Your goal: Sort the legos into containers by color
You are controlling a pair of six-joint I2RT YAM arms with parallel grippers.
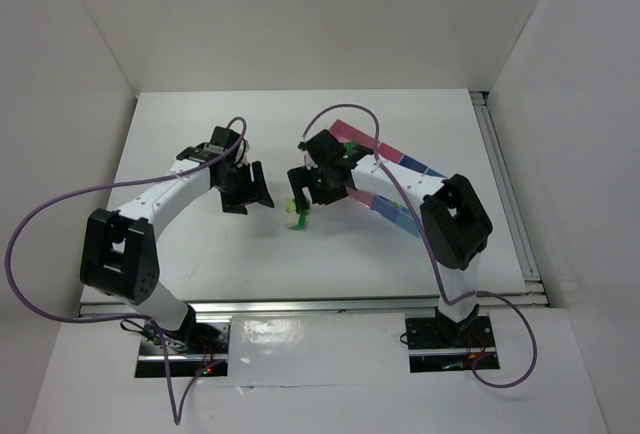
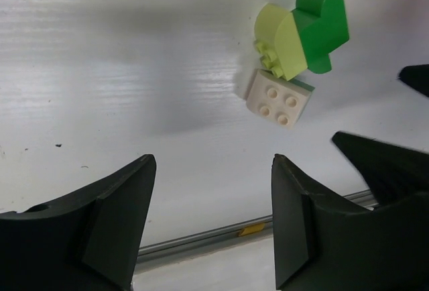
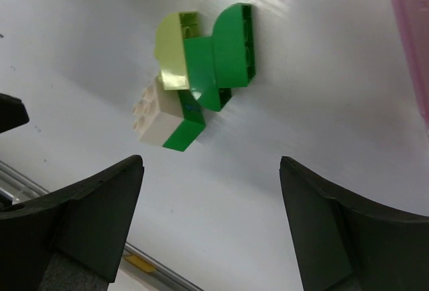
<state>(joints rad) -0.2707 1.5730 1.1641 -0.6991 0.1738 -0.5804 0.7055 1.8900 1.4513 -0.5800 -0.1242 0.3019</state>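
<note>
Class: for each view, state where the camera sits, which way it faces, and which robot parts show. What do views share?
Top external: above and behind the robot, looking down on the table; left arm and right arm show.
Left wrist: on the left arm, looking down past the left pincer at the brick cluster.
Right wrist: on the right arm, looking down past the right pincer at that cluster.
Shared: all show the cluster.

A robotics lab cell: a white bench (image 1: 200,144) boxed in by plain white panels (image 1: 60,74), two cabled robot arms (image 1: 150,199) bolted at its edge.
</note>
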